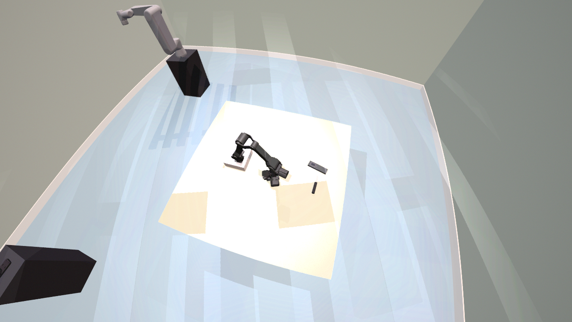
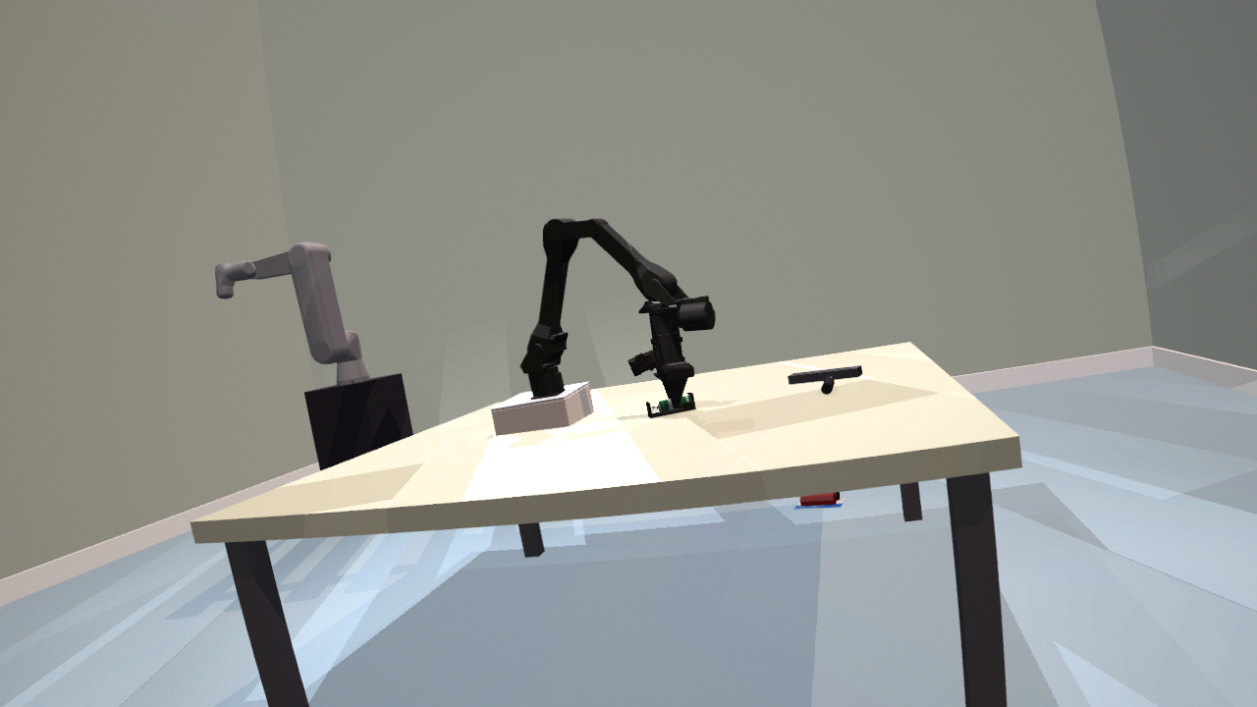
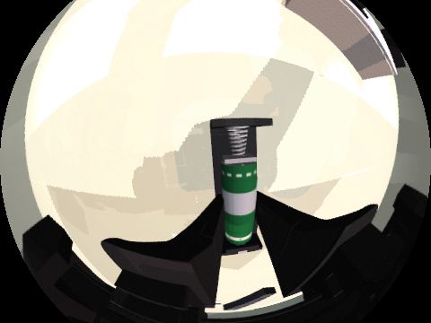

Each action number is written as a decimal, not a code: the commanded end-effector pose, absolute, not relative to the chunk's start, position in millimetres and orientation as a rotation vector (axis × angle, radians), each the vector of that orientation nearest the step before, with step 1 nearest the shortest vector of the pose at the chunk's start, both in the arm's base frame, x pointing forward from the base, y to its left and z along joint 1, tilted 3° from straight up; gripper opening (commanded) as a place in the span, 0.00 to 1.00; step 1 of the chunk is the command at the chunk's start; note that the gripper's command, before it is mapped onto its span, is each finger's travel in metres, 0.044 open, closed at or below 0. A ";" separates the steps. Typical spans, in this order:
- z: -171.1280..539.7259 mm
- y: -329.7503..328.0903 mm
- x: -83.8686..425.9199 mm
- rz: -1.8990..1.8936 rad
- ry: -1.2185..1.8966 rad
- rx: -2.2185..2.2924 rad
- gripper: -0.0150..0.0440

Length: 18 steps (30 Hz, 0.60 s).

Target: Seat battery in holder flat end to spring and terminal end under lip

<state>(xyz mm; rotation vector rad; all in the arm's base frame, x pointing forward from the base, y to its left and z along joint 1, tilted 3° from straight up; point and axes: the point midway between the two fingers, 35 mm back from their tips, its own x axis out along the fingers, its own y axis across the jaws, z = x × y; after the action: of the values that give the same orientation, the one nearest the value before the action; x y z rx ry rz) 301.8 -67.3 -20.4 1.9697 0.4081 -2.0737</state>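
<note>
End effector clamped narrowly on the green-and-white battery, fingers gripping its near half, battery lying along the black holder on the desk, far end against the spring.

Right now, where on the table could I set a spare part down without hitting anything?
Free: the near side of the table, and the stretch between holder and flat black bar. Crowded: around the gripper, shut on the battery, beside the arm's white base block.
</note>
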 end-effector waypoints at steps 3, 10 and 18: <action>-21.5 -66.7 302.6 -2.083 0.404 1.965 0.38; -21.0 -66.6 302.6 -2.082 0.404 1.965 0.56; -6.5 -66.2 302.4 -2.079 0.406 1.962 0.56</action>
<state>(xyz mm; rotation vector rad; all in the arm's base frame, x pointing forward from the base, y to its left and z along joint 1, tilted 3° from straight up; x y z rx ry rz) 300.1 -66.0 -16.4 1.9506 0.4133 -2.0925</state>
